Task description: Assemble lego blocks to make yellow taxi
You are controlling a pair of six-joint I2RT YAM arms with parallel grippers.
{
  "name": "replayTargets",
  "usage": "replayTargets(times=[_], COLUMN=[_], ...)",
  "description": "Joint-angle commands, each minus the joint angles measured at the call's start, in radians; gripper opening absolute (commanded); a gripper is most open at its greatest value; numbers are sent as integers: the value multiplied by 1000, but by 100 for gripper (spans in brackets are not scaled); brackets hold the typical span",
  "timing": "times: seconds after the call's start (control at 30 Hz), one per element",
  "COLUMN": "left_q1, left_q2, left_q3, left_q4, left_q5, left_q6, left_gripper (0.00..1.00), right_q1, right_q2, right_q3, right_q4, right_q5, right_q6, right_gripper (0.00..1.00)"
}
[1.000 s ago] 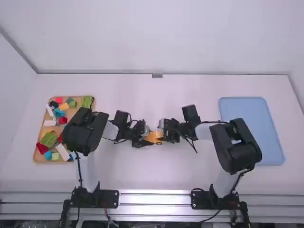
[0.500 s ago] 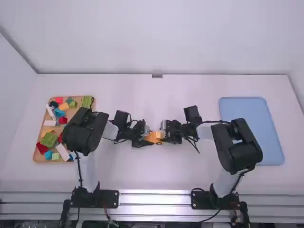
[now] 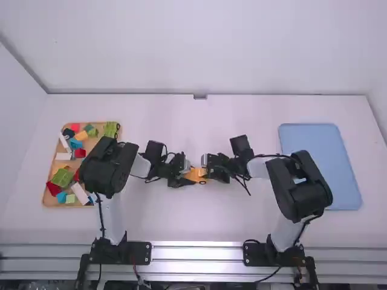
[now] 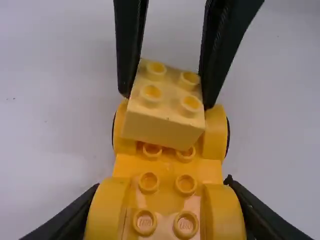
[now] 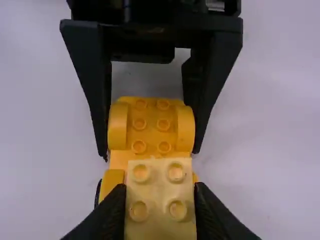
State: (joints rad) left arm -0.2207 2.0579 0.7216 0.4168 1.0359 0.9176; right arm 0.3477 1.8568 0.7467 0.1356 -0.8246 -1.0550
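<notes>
At the middle of the table in the high view, my left gripper [image 3: 183, 174] is shut on the orange-yellow wheeled car base [image 3: 193, 175]. From the other side my right gripper [image 3: 207, 168] meets it. In the left wrist view, my left gripper [image 4: 162, 210] grips the near rounded fenders of the car base [image 4: 167, 172], while a paler yellow two-by-two block [image 4: 165, 107] sits tilted over the far end, just past two exposed studs. My right gripper [image 5: 159, 210] is shut on that yellow block [image 5: 160, 195] in the right wrist view. Whether block and base touch, I cannot tell.
A wooden tray [image 3: 45, 196] with several loose coloured blocks stands at the left, partly under the left arm. At the right lies a blue tray [image 3: 323, 163], close to the right arm's elbow.
My right gripper shifted slightly right, away from the left one, then came back left toward it and closed on the yellow block. The left arm and the car base have stayed still.
</notes>
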Motion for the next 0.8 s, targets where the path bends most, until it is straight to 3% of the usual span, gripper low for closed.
replayTargets(times=[0.0, 0.23, 0.63, 0.77], left_q1=[-2, -2, -2, -2], left_q2=[22, 22, 22, 22], left_q3=[-3, -4, -31, -27], left_q4=[-20, -27, -17, -18], left_q5=[-26, -27, -24, -24], left_q6=[-3, -3, 48, 48], left_gripper=[37, 34, 29, 30], right_q1=[0, 0, 0, -1], right_q2=[1, 1, 1, 1], right_q3=[18, 55, 51, 51], right_q4=[-14, -93, -97, -87], right_q5=[-40, -56, -38, -58], right_q6=[3, 3, 39, 24], right_gripper=[33, 33, 37, 47])
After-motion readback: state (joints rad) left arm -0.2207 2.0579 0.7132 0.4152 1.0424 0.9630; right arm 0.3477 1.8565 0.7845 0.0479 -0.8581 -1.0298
